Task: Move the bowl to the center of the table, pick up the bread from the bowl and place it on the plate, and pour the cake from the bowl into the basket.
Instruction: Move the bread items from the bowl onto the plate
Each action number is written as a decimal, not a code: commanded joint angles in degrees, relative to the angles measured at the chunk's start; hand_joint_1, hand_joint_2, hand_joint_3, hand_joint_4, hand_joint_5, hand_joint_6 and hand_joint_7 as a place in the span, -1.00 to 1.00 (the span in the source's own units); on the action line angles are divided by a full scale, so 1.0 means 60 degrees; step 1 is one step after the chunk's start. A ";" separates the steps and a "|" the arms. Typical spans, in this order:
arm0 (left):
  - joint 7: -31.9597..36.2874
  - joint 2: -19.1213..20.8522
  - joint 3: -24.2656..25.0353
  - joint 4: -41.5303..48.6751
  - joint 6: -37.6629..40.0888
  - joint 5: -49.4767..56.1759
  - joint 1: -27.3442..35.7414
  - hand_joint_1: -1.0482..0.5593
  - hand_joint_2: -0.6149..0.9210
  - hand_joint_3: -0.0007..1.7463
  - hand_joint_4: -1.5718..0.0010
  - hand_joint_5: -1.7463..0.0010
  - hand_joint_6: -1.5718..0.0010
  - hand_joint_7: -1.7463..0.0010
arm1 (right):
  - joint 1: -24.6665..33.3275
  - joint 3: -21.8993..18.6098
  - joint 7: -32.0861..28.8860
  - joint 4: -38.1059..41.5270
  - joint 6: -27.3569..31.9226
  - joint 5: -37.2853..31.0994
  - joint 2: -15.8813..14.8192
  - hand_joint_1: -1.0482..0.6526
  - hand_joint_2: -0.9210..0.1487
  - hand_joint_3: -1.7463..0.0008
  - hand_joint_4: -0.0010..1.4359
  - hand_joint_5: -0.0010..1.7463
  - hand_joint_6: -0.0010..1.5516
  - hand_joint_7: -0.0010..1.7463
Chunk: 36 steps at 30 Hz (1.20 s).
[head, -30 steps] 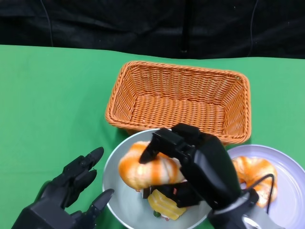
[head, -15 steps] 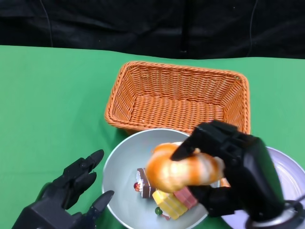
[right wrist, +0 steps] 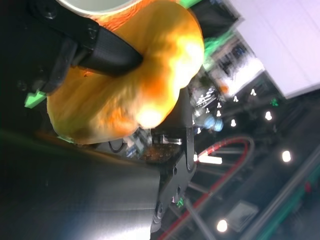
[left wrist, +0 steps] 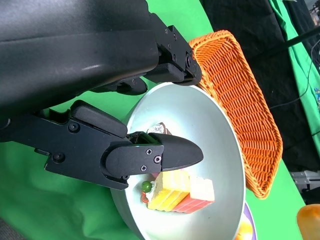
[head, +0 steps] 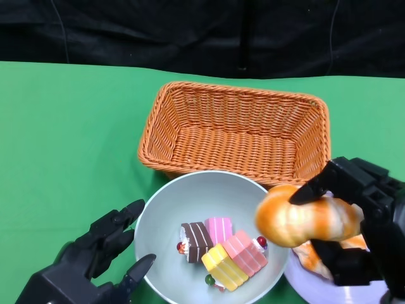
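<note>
- The bread (head: 308,217), a glazed orange roll, is held in the air by the right hand (head: 354,221), whose fingers (head: 332,182) curl over its top while other parts of the hand lie under it.
- In the head view it hangs over the gap between the bowl's right rim and the plate (head: 342,292), clear of both.
- The right wrist view shows the same bread (right wrist: 125,85) with a black finger (right wrist: 107,50) pressed across it.
- Under the held bread, a second orange bread (head: 314,256) lies on the pale plate, partly hidden by the hand.
- The bowl (head: 166,218), pale grey-green, sits on the green bench (head: 69,133) just in front of the basket (head: 237,130).
- In the bowl lie cake pieces (head: 224,250): brown, pink and yellow slices, side by side in its lower half.
- The left hand (head: 95,263) holds nothing; its fingers are spread and reach toward the bowl's left rim, very near it, though contact cannot be judged.
- The orange wicker basket stands behind the bowl, its near wall close to the bowl's rim.
</note>
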 commanded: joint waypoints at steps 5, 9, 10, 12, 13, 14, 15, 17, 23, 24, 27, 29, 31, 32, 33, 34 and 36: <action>-0.0047 0.0123 0.0096 -0.0029 0.0116 -0.0032 0.0005 -0.51 1.00 -0.45 0.58 0.77 0.53 0.99 | 0.0066 -0.0802 -0.0451 0.0046 0.0917 -0.1362 -0.0302 0.20 0.70 -1.00 0.47 1.00 0.26 0.67; -0.0092 0.0179 0.0124 -0.0126 0.0168 -0.0055 0.0049 -0.51 1.00 -0.45 0.60 0.77 0.54 1.00 | 0.0122 -0.0830 -0.0583 0.0309 0.1322 -0.1817 -0.0367 0.20 0.60 -0.87 0.45 1.00 0.26 0.67; -0.0091 0.0186 0.0125 -0.0135 0.0173 -0.0054 0.0055 -0.51 1.00 -0.45 0.60 0.77 0.54 1.00 | 0.0135 -0.0812 -0.0608 0.0338 0.1366 -0.1862 -0.0386 0.21 0.59 -0.86 0.45 1.00 0.26 0.67; -0.0100 0.0188 0.0131 -0.0152 0.0198 -0.0080 0.0063 -0.51 1.00 -0.45 0.60 0.77 0.54 1.00 | 0.0176 -0.0777 -0.0664 0.0451 0.1468 -0.1975 -0.0418 0.21 0.58 -0.85 0.45 1.00 0.26 0.68; -0.0106 0.0186 0.0135 -0.0161 0.0215 -0.0099 0.0067 -0.50 1.00 -0.44 0.60 0.77 0.54 1.00 | 0.0201 -0.0759 -0.0694 0.0526 0.1524 -0.2038 -0.0436 0.23 0.53 -0.78 0.45 1.00 0.22 0.73; -0.0110 0.0186 0.0137 -0.0168 0.0228 -0.0113 0.0070 -0.50 1.00 -0.44 0.61 0.77 0.54 1.00 | 0.0217 -0.0744 -0.0721 0.0580 0.1564 -0.2081 -0.0452 0.23 0.50 -0.75 0.45 1.00 0.21 0.75; -0.0114 0.0196 0.0138 -0.0168 0.0222 -0.0118 0.0071 -0.49 1.00 -0.44 0.61 0.77 0.54 1.00 | 0.0251 -0.0724 -0.0705 0.0647 0.1676 -0.2196 -0.0473 0.24 0.49 -0.74 0.45 1.00 0.20 0.77; -0.0113 0.0218 0.0138 -0.0173 0.0218 -0.0125 0.0069 -0.49 1.00 -0.44 0.60 0.77 0.54 1.00 | 0.0289 -0.0688 -0.0712 0.0784 0.1902 -0.2368 -0.0481 0.22 0.42 -0.66 0.43 1.00 0.19 0.76; -0.0119 0.0290 0.0123 -0.0214 0.0232 -0.0096 0.0091 -0.50 1.00 -0.44 0.60 0.77 0.54 1.00 | 0.0233 -0.0582 -0.1130 0.1363 0.2614 -0.2834 -0.0506 0.21 0.31 -0.51 0.38 1.00 0.04 0.91; -0.0126 0.0299 0.0109 -0.0201 0.0225 -0.0104 0.0089 -0.50 1.00 -0.44 0.60 0.77 0.54 1.00 | 0.0173 -0.0551 -0.1285 0.1590 0.2775 -0.2936 -0.0495 0.21 0.30 -0.51 0.38 1.00 0.04 0.91; -0.0157 0.0321 0.0095 -0.0157 0.0183 -0.0191 0.0087 -0.52 1.00 -0.44 0.61 0.77 0.54 1.00 | 0.0046 -0.0419 -0.1338 0.2044 0.3102 -0.2913 -0.0492 0.17 0.24 -0.50 0.34 1.00 -0.01 0.94; -0.0180 0.0330 0.0112 -0.0159 0.0187 -0.0232 0.0093 -0.52 1.00 -0.44 0.61 0.76 0.54 1.00 | 0.0146 -0.0206 0.0194 0.1682 0.3703 -0.2676 -0.0517 0.11 0.07 -0.30 0.17 0.85 -0.05 0.58; -0.0199 0.0313 0.0142 -0.0179 0.0243 -0.0288 0.0093 -0.52 1.00 -0.45 0.60 0.76 0.54 1.00 | 0.0328 0.0043 0.2664 0.0950 0.4563 -0.2326 -0.0617 0.00 -0.38 0.27 -0.15 -0.13 -0.25 -0.45; -0.0204 0.0306 0.0150 -0.0185 0.0260 -0.0306 0.0091 -0.52 1.00 -0.45 0.60 0.76 0.53 0.99 | 0.0376 0.0104 0.3409 0.0707 0.4824 -0.2217 -0.0651 -0.03 -0.58 0.50 -0.25 -0.38 -0.31 -0.69; -0.0226 0.0328 0.0152 -0.0165 0.0220 -0.0310 0.0080 -0.51 1.00 -0.46 0.60 0.76 0.53 0.99 | 0.0454 0.0198 0.4291 0.0440 0.5066 -0.2095 -0.0776 -0.04 -0.74 0.69 -0.27 -0.55 -0.34 -0.82; -0.0242 0.0346 0.0153 -0.0149 0.0188 -0.0311 0.0073 -0.51 1.00 -0.46 0.60 0.76 0.54 1.00 | 0.0505 0.0262 0.4910 0.0240 0.5249 -0.2030 -0.0862 -0.14 -0.85 0.83 -0.49 -0.76 -0.57 -0.93; -0.0252 0.0364 0.0160 -0.0159 0.0194 -0.0301 0.0072 -0.51 1.00 -0.47 0.60 0.75 0.54 1.00 | 0.0680 0.0403 0.5806 -0.0132 0.5425 -0.1914 -0.1006 -0.25 -0.93 0.92 -0.62 -0.87 -0.70 -0.98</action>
